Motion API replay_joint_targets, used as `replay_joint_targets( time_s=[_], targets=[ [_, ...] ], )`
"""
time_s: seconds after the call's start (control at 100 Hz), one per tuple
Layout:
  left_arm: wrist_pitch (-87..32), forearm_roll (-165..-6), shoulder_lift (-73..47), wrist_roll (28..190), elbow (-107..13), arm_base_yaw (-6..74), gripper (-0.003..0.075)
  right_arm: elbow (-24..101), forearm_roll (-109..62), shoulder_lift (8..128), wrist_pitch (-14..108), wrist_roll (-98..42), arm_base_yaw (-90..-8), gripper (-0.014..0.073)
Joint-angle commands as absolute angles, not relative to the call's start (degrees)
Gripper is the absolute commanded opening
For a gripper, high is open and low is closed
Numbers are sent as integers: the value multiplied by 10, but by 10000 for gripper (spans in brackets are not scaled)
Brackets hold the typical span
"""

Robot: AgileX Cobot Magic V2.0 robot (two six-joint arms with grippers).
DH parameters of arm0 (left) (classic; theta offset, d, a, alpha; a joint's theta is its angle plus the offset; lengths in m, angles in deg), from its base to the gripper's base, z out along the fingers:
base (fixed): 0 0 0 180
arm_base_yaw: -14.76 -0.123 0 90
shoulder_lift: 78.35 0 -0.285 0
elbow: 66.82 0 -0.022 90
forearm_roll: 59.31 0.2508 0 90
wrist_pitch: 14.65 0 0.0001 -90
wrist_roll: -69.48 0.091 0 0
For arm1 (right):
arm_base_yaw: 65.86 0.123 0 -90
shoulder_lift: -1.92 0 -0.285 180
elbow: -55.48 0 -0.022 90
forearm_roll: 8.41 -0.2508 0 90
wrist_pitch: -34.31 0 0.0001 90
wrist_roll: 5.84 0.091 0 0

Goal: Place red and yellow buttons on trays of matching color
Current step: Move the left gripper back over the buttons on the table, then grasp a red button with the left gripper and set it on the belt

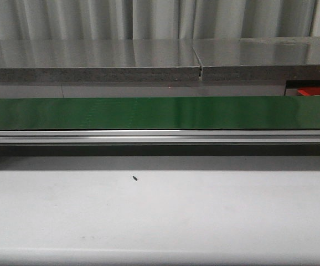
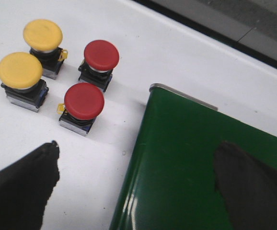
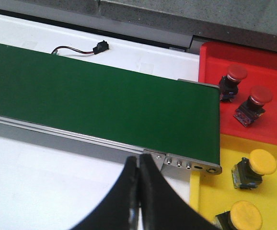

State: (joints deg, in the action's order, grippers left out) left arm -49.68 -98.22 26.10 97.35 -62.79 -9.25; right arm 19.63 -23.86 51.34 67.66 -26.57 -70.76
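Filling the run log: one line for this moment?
left gripper open | right gripper shut, empty | four buttons waiting | red tray two | yellow tray two

Lowest yellow button [image 3: 239, 218] cut off; red tray [image 1: 316, 91] partly cut off.

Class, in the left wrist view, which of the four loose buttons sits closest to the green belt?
The red button beside the yellow pair's far one; the other red button sits slightly farther from the green belt.

You see a plain green conveyor belt [image 1: 160, 112] over a white bench [image 1: 160, 216], red buttons [image 3: 236, 74] on the red tray [image 3: 268, 120], yellow buttons [image 3: 262, 162] on the yellow tray [image 3: 210, 196], and black end effector fingers [image 3: 150, 201].
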Motion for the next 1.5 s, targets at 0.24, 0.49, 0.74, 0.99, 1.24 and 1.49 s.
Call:
replay_joint_targets(
  time_s=[0.24, 0.49, 0.74, 0.99, 1.24, 1.49],
  targets=[
    [-487, -944, 348, 934, -714, -96, 610, 212, -243, 512, 641, -269, -706, -118],
    [-488, -931, 404, 927, -755, -96, 610, 212, -243, 512, 641, -269, -706, -118],
    [-491, -923, 442, 920, -800, -95, 610, 212, -243, 512, 641, -269, -706, -118],
    [-508, -919, 484, 919, -845, -95, 610, 212, -243, 512, 641, -269, -706, -118],
    [-503, -919, 499, 918, -857, -95, 609, 212, -243, 512, 641, -269, -706, -118],
    [-504, -918, 504, 918, -857, -95, 379, 212, -243, 512, 641, -269, -706, -118]
  ],
)
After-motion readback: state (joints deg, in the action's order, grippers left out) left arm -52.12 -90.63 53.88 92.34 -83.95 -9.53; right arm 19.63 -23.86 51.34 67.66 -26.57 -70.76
